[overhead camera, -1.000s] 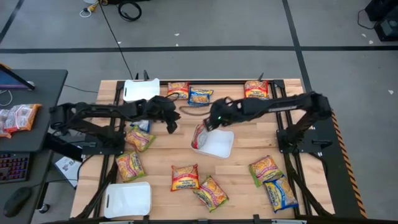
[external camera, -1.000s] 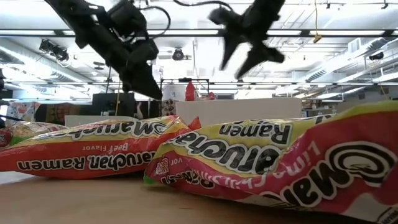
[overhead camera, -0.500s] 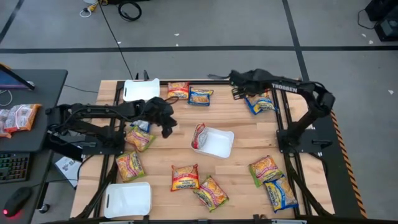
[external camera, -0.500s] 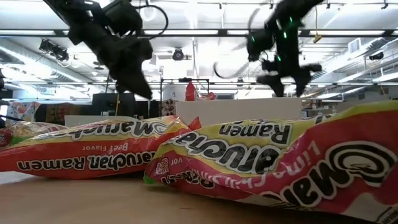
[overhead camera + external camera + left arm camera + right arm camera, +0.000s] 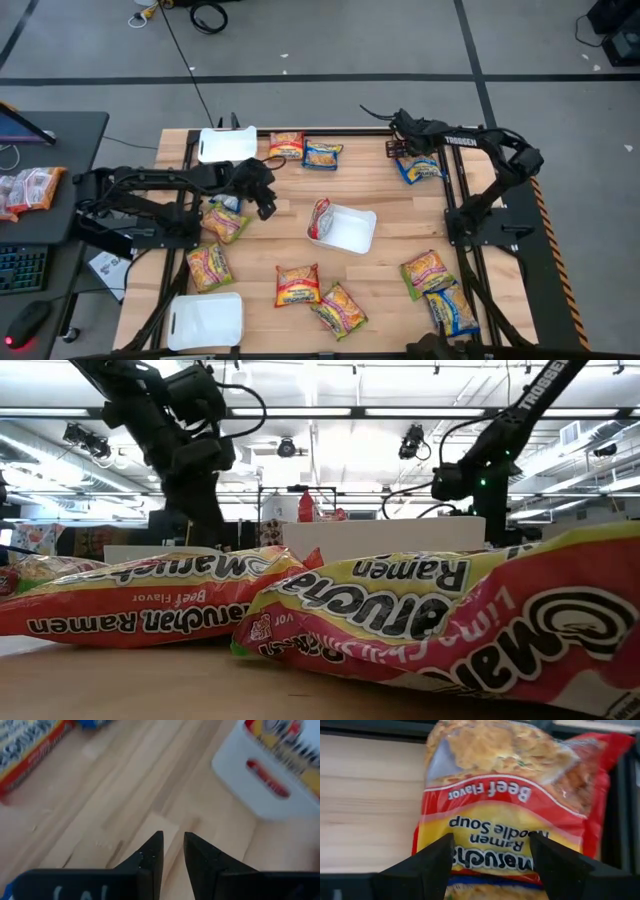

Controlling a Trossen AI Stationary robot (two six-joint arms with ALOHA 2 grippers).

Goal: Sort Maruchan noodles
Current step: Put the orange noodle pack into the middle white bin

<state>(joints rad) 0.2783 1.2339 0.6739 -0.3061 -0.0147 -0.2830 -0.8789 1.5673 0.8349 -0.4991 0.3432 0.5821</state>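
Fingers on the right gripper (image 5: pixel 490 865) stand wide apart, straddling the near end of a red Beef Flavor packet (image 5: pixel 512 795) that lies flat at the far right corner of the desk (image 5: pixel 400 220), close by its dark frame; nothing is pinched yet. Seen from overhead, that right gripper (image 5: pixel 398 143) hangs over the spot where this packet sits against a blue-and-yellow packet (image 5: pixel 420 167). I'd say the step in hand is lining up a pick of the beef packet; the next move looks to call for a drop straight down, closing on the crinkly edge without snagging the blue-and-yellow one or the frame rail

Over on the other side, the left gripper (image 5: pixel 172 855) has its fingers nearly together with just a sliver of gap, holding nothing, pointing at bare wood, with the middle white tray (image 5: pixel 345 232) ahead of it. One red-orange packet (image 5: pixel 321 217) already stands tilted in that tray. The remaining Maruchan noodles are scattered: two at the far edge, a few by the left arm, several along the near side. Two other white trays sit at the left, apparently without packets, so sorting seems barely begun
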